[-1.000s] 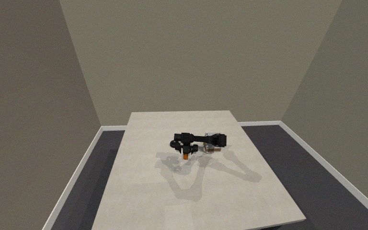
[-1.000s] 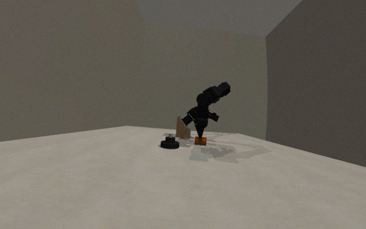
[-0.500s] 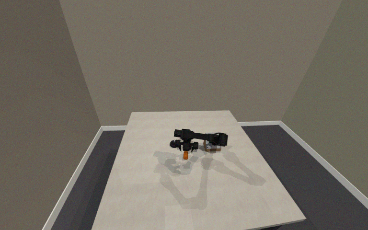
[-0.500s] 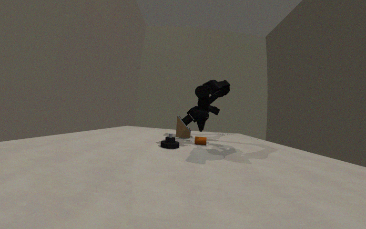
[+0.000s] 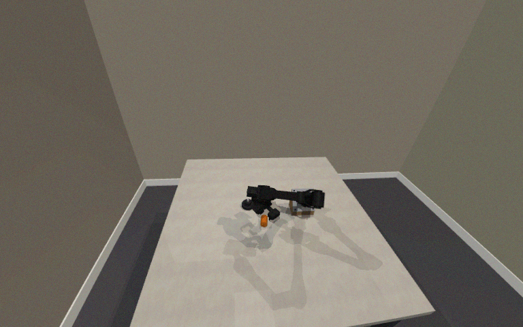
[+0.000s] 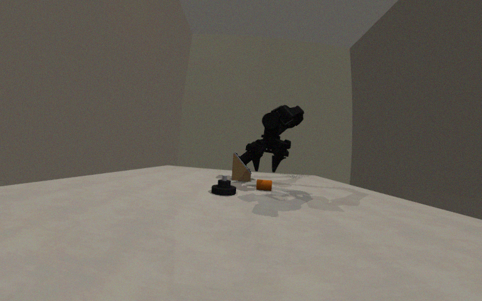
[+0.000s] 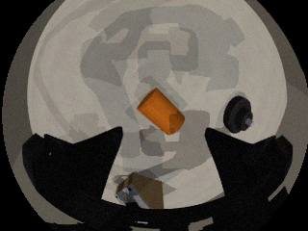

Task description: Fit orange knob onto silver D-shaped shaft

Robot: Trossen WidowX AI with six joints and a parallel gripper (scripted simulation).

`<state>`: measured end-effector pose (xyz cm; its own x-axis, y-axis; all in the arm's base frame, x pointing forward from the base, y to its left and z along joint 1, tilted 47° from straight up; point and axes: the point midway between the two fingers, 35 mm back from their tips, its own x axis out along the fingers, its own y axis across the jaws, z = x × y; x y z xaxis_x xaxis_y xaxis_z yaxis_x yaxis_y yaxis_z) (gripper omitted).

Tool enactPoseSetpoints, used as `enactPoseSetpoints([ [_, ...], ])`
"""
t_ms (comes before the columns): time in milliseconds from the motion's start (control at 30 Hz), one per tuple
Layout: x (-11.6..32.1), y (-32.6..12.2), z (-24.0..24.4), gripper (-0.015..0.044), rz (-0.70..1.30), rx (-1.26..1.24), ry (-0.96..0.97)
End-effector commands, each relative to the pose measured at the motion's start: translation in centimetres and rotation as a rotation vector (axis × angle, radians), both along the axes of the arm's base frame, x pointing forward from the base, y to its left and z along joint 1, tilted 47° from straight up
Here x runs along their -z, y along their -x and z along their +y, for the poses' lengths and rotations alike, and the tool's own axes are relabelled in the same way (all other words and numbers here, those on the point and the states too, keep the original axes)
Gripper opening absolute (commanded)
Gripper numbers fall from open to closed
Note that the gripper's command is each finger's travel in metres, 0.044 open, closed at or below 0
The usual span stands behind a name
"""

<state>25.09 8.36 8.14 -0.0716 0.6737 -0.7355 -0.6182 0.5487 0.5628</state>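
Observation:
The orange knob (image 5: 263, 221) (image 6: 263, 184) (image 7: 161, 112) lies on its side on the table; its hole cannot be made out. My gripper (image 6: 265, 171) (image 7: 165, 132) is open and empty, held above the table near the knob. In the wrist view the knob lies diagonally, ahead of and between the fingertips. The round black pedestal (image 5: 246, 204) (image 6: 223, 190) (image 7: 233, 115) stands upright beside the knob, on the right in the wrist view. Its silver shaft (image 6: 224, 177) (image 7: 248, 121) points up, with nothing on it; its flat side is too small to tell.
A brown wedge-shaped block (image 5: 302, 212) (image 6: 240, 170) (image 7: 149, 190) with a grey sloping face stands on the table (image 5: 285, 277), partly under the arm in the top view. The arm's shadows fall around the knob.

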Motion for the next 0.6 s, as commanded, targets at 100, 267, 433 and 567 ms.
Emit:
enactPoseSetpoints([
  [100, -0.43, 0.03, 0.26, 0.0440, 0.593, 0.703, 0.187],
  [267, -0.55, 0.02, 0.30, 0.0440, 0.740, 0.910, 0.226],
  [433, -0.70, -0.01, 0.34, 0.0440, 0.877, 1.120, 0.263],
  [567, -0.81, -0.03, 0.37, 0.0440, 0.985, 1.291, 0.285],
])
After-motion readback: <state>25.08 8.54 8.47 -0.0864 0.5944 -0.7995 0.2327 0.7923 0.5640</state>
